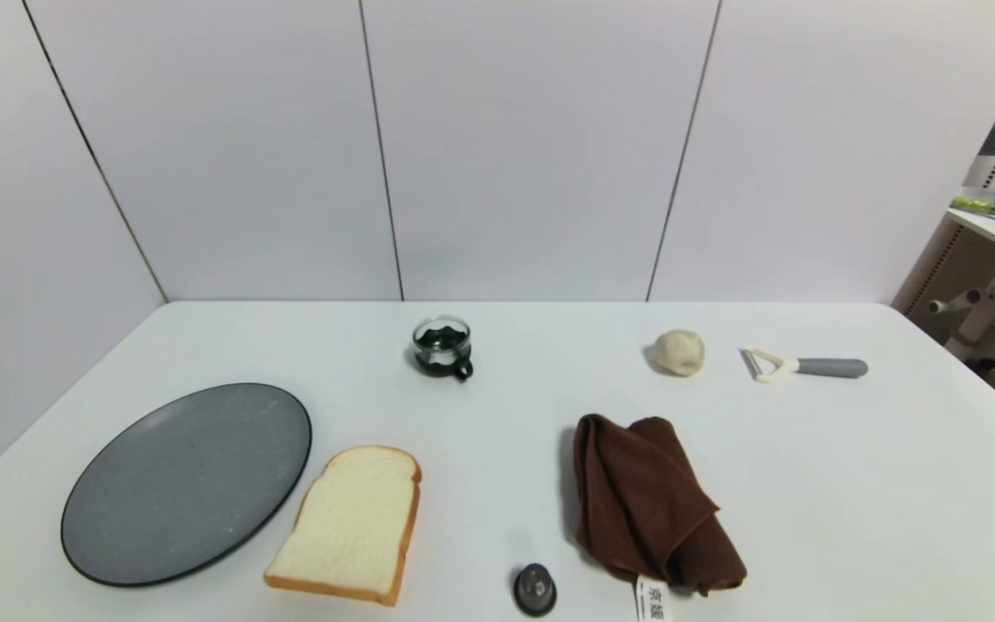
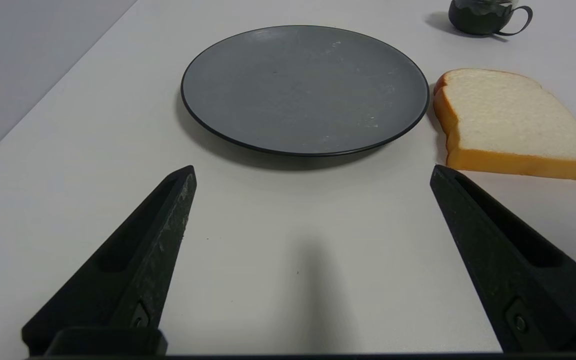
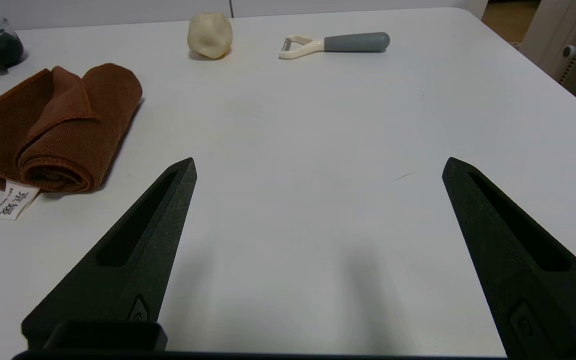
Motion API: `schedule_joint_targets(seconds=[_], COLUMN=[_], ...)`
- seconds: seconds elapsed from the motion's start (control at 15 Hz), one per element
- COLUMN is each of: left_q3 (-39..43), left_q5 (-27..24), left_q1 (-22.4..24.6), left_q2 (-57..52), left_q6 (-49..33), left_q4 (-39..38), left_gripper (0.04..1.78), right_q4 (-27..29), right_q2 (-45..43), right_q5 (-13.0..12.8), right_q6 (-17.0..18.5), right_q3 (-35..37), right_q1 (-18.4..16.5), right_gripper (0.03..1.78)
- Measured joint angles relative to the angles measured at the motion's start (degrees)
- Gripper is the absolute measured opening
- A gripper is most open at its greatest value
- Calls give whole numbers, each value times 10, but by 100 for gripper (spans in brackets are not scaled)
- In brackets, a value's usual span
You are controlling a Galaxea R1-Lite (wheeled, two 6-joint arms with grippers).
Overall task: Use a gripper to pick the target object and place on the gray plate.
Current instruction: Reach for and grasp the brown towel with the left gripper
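A: Head view is showing the brown towel point(image 1: 649, 505) lying folded on the white table point(image 1: 852, 484), well apart from the gray plate point(image 1: 186, 484), with the bread slice point(image 1: 351, 523) sitting between them, just beside the plate's rim. No arm is appearing in that view.

B: Right wrist view is showing the right gripper point(image 3: 318, 165) hanging low over bare table with its jaws spread wide and nothing between them. The towel point(image 3: 53, 125) is lying off to one side of it, near but not touching. The left gripper point(image 2: 313, 170) is waiting just short of the plate point(image 2: 303, 90), equally wide apart and empty.

A: What is worrying you?

B: Soft cloth. If the fingers are closing on only the top fold, I judge the towel is going to unroll and trail while being carried toward the plate.

A: And a trailing end is likely dragging across the bread, shoving it against the plate.

B: Also the loose white tag point(image 3: 14, 200) is sticking out from the roll's end; pinching that alone is probably giving a weak hold. The dough ball point(image 1: 679, 352) and peeler point(image 1: 804, 365), beyond the towel from the plate, are looking safely clear.
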Motion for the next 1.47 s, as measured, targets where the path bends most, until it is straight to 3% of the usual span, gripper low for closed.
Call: schedule_joint_targets(seconds=[0.67, 1.47], left_q3=[-12, -330], left_q5=[1, -6], left_q1=[0, -106], left_q2=[42, 325], left_q6=[20, 82], left_q4=[-10, -5], left_gripper=[169, 169], right_q4=[0, 0], right_q2=[0, 0], right_q5=[0, 0], right_q6=[0, 0], right_q3=[0, 0], right_q1=[0, 0], right_gripper=[170, 170])
